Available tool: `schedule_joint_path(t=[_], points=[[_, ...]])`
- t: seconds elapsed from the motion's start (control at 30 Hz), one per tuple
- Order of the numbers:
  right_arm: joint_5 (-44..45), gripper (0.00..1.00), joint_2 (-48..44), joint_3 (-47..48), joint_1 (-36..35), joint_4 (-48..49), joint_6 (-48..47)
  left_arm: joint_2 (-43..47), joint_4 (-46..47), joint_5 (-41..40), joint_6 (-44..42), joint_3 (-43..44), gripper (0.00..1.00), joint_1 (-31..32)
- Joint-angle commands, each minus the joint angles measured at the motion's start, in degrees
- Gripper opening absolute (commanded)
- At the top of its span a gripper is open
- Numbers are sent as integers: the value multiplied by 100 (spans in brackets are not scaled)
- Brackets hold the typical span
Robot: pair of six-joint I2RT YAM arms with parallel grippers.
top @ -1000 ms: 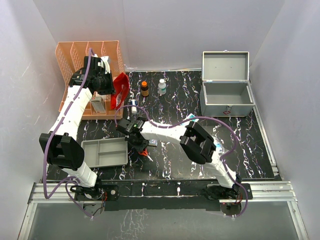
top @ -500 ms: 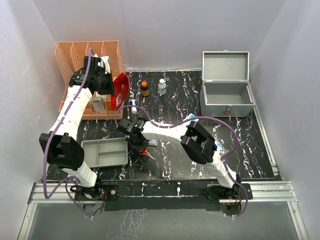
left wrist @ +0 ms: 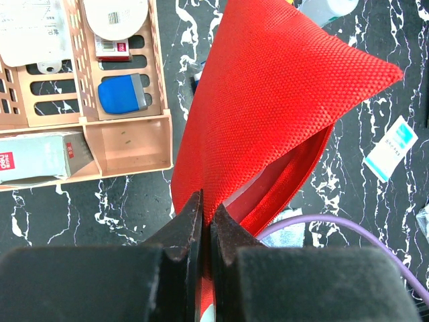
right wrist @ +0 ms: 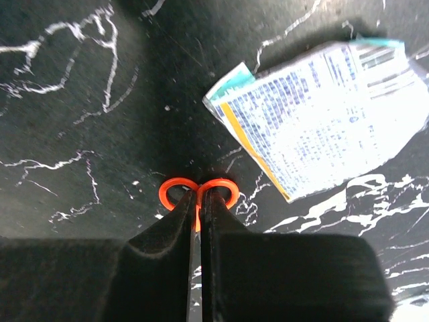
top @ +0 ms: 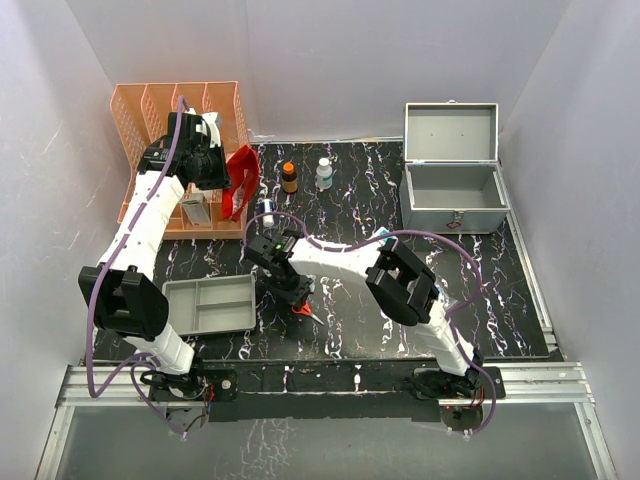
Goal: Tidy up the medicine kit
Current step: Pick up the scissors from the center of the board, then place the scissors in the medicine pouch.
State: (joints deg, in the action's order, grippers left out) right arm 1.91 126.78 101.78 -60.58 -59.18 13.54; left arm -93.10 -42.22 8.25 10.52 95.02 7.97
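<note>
Medicine kit (top: 455,218) well apart from right hand (right wrist: 199,194) pinching orange scissors (top: 304,311), left hand (left wrist: 206,209) pinching red pouch (left wrist: 268,114).

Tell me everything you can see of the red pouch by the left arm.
The pouch is red, of coarse woven fabric, limp and creased. The left pincer is shut on one edge of it and seems to hold it up off the table, right beside the orange basket. Along one side its mouth gapes, showing a pale lining. No marking shows on the side in view.
</note>
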Motion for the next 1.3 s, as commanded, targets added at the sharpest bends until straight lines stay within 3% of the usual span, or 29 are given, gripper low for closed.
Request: schedule_joint_path(t=[0.0, 0.27, 0.63, 0.9, 1.27], points=[[7, 0, -280, 156, 42, -544, 132, 316, 29, 133, 26, -1, 0, -32], [78, 0, -445, 1492, 432, -1051, 434, 271, 19, 231, -32, 54, 0, -32], [-62, 0, -903, 2779, 1841, -931, 874, 126, 60, 676, -155, 347, 0, 45], [-592, 0, -1418, 2595, 2217, 379, 1447, -133, 87, 1311, -182, 535, 0, 202], [-957, 0, -1859, 2099, 2218, 2372, 2463, -337, 117, 1425, -227, 673, 0, 392]])
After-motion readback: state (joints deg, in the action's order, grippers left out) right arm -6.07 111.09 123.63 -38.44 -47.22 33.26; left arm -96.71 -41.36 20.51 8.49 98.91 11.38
